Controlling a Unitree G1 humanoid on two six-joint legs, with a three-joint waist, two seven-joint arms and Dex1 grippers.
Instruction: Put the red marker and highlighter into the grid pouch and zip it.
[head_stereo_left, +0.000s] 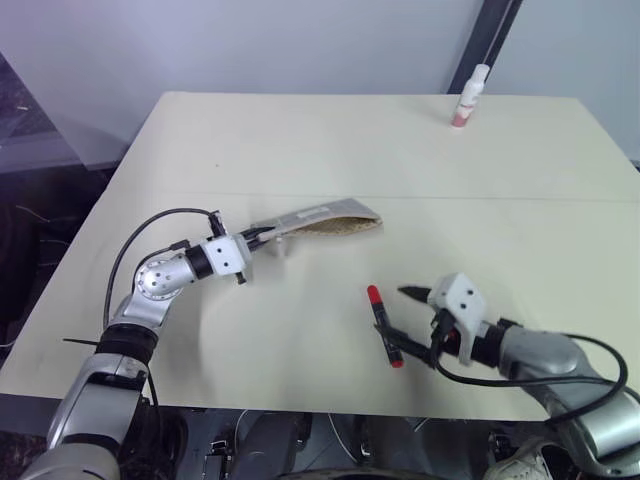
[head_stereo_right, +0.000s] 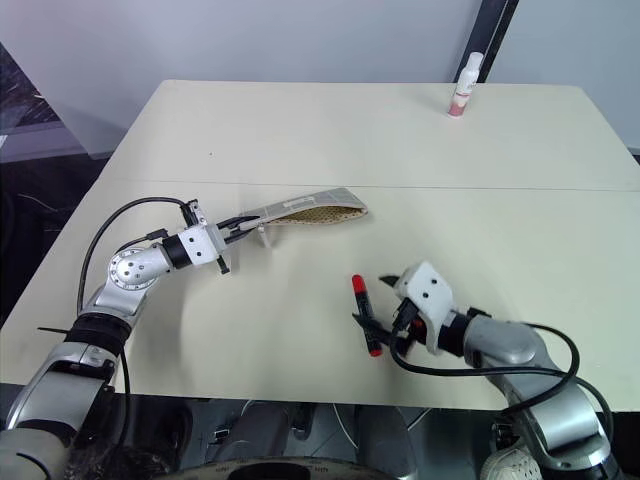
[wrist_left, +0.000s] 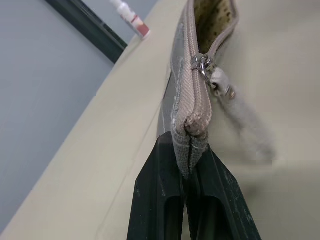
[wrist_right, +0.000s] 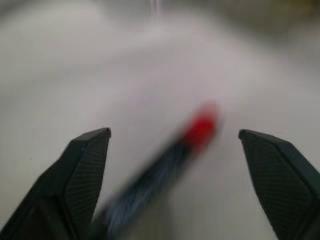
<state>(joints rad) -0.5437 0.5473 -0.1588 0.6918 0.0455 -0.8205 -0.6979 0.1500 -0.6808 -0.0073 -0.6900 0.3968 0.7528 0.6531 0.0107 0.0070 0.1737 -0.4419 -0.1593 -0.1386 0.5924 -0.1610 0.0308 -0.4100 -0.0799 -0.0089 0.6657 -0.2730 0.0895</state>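
Grid pouch (head_stereo_left: 325, 220) was held off the table (head_stereo_left: 300, 140) by its end, near the middle, pinched in the closed left gripper (head_stereo_left: 262, 237), mouth unzipped. Red marker (head_stereo_left: 383, 325) lay toward the near edge, between the spread fingers of the right gripper (head_stereo_left: 408, 320), ungripped. A white-and-pink bottle (head_stereo_left: 469, 97) stood at the far edge; its label was unreadable.

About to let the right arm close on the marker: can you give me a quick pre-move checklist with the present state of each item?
1. Left tool clamped on a corner of the grey fabric grid pouch: ok.
2. Pouch mouth unzipped: ok, the zipper stands open.
3. Right tool open: ok, fingers spread wide.
4. Slim red-capped marker lying on the beige table between those fingers: ok, not gripped yet.
5. Stubby yellow highlighter already in the pouch: cannot tell.
6. White-and-pink bottle away from the work: ok, far edge.
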